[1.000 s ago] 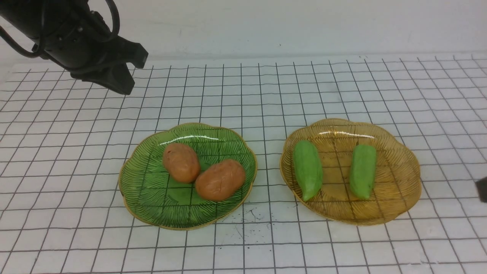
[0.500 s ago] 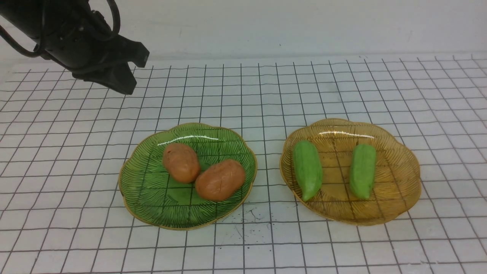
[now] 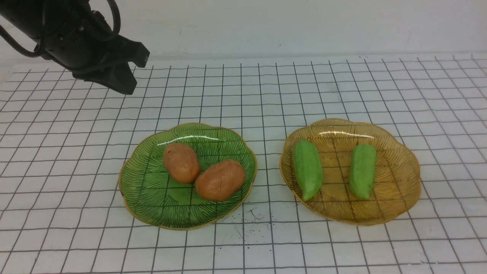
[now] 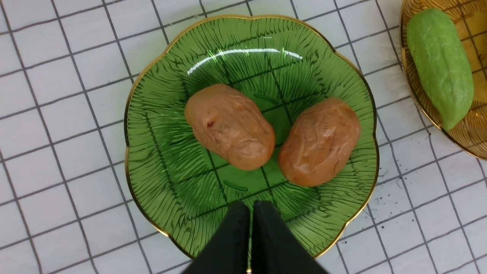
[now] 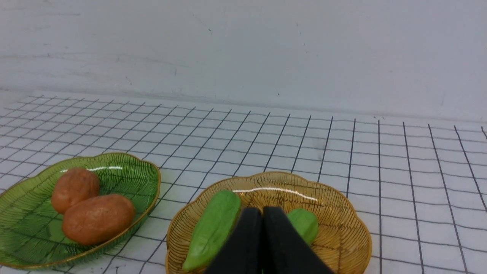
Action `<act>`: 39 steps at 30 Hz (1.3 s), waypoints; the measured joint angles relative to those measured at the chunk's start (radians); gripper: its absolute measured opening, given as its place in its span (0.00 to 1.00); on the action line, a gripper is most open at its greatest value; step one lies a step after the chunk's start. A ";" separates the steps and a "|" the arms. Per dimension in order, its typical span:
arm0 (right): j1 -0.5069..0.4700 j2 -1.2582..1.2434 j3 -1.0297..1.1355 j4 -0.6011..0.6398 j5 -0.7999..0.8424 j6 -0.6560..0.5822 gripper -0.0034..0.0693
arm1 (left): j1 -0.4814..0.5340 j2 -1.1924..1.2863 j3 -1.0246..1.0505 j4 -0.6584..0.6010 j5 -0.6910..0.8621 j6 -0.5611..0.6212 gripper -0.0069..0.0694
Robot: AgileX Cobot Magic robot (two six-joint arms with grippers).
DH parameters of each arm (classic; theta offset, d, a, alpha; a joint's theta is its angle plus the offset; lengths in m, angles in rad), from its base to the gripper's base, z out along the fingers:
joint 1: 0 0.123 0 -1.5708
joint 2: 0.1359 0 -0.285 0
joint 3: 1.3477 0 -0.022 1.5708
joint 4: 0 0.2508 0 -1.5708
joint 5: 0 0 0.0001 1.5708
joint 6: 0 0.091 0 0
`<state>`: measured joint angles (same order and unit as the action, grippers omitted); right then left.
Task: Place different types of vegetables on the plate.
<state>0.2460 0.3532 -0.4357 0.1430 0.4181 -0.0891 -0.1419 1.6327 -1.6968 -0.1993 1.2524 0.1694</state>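
Observation:
Two orange-brown potatoes (image 3: 181, 162) (image 3: 220, 179) lie touching on the green plate (image 3: 152, 194). Two light green cucumber pieces (image 3: 307, 169) (image 3: 363, 170) lie apart on the amber plate (image 3: 395, 182). My left gripper (image 3: 125, 85) hangs high over the table behind and left of the green plate; in the left wrist view it (image 4: 250, 207) is shut and empty, above the potatoes (image 4: 230, 125) (image 4: 319, 140). My right gripper (image 5: 262, 213) is shut and empty, short of the amber plate (image 5: 342, 228) and its cucumbers (image 5: 213, 228) (image 5: 304, 224). It is out of the front view.
The plates stand side by side on a white gridded table top (image 3: 243, 95), with a narrow gap between them. A pale wall (image 3: 266, 26) closes the far edge. Dark specks mark the table (image 3: 247, 220) in front of the gap.
My left gripper has hardly moved. A dark tip of the right gripper at the front view's right edge has gone out of that view. The vegetables have not moved.

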 joint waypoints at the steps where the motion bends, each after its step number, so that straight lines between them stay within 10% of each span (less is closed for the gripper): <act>1: 0.000 0.000 0.000 0.000 0.010 0.000 0.03 | 0.000 0.000 0.000 -0.001 0.000 0.000 0.08; 39: -0.149 -0.365 0.454 -0.067 -0.018 0.002 0.03 | -0.001 -0.354 0.210 -0.030 0.001 0.035 0.08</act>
<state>0.0975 -0.0121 0.0187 0.0758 0.4004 -0.0870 -0.1429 1.2792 -1.4867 -0.2293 1.2534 0.2047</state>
